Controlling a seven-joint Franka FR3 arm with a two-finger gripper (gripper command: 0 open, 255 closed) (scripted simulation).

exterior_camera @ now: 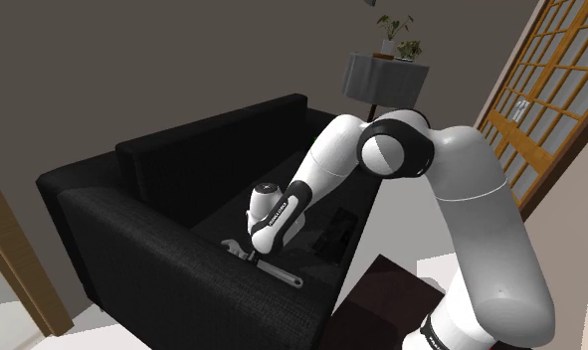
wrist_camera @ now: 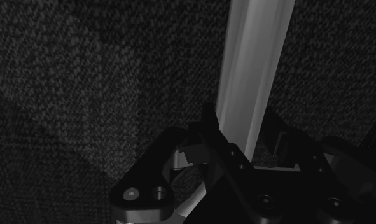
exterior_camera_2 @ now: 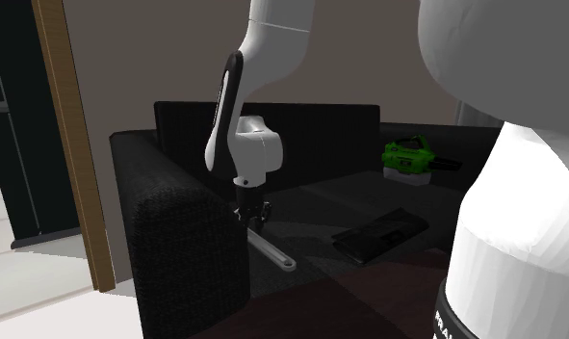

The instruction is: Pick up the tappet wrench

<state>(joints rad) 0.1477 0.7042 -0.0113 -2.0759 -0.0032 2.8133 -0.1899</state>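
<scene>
On the black sofa [exterior_camera: 132, 229] is where you're working; its dark woven seat lies under everything. Your arm [exterior_camera: 481, 229] arcs over from the stand at the shoulder view's lower right and drops wrist-first to the seat, close by the near armrest. Behind the sofa a round table [exterior_camera: 381, 78] carries a plant [exterior_camera: 399, 30]; a green tool [exterior_camera_2: 407, 157] sits far along the seat near the backrest; a flat black case [exterior_camera_2: 380, 233] lies on the cushion between that tool and your hand, well apart from the hand. The wrench [exterior_camera_2: 277, 255], pale grey, lies flat on the seat beside the armrest, shaft running from the hand toward the stand. Your gripper [exterior_camera_2: 250, 217] stands upright over its head end; in the wrist view the fingers [wrist_camera: 208, 130] stand only a narrow gap apart, clasping the shaft between them, touching it on both sides.
</scene>
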